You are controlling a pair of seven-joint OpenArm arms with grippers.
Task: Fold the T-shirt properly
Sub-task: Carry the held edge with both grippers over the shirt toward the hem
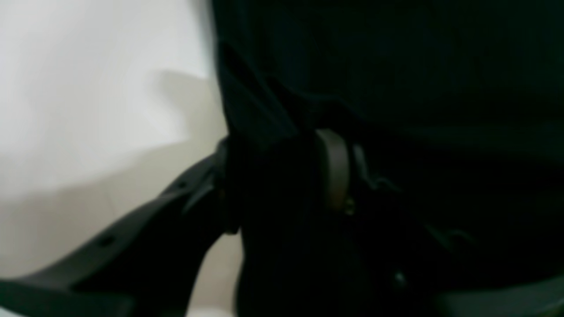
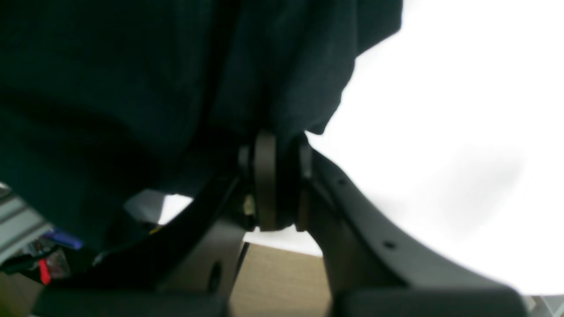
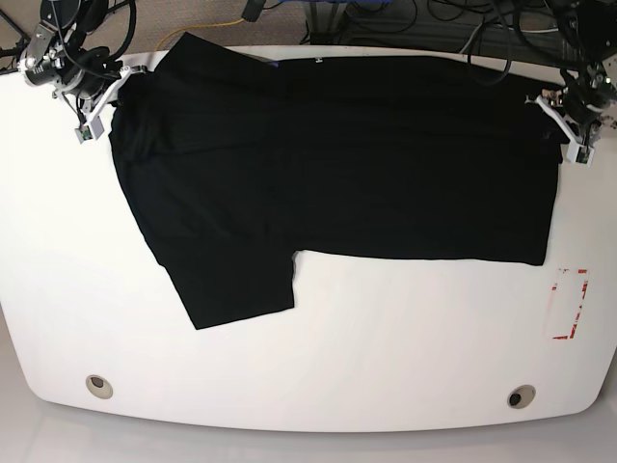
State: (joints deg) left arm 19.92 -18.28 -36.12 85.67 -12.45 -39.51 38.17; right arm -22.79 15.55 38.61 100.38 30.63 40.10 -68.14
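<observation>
We see the black T-shirt (image 3: 328,164) lying spread across the far half of the white table (image 3: 318,357), with one sleeve hanging toward 7 o'clock. The right gripper (image 2: 275,180) is at about 10 o'clock of the table, and its jaws are pressed together on a bunched edge of the fabric. The left gripper (image 1: 282,176) is at about 2 o'clock, at the opposite edge of the shirt; dark cloth fills the space between its fingers, but we cannot tell how firmly they clamp it.
</observation>
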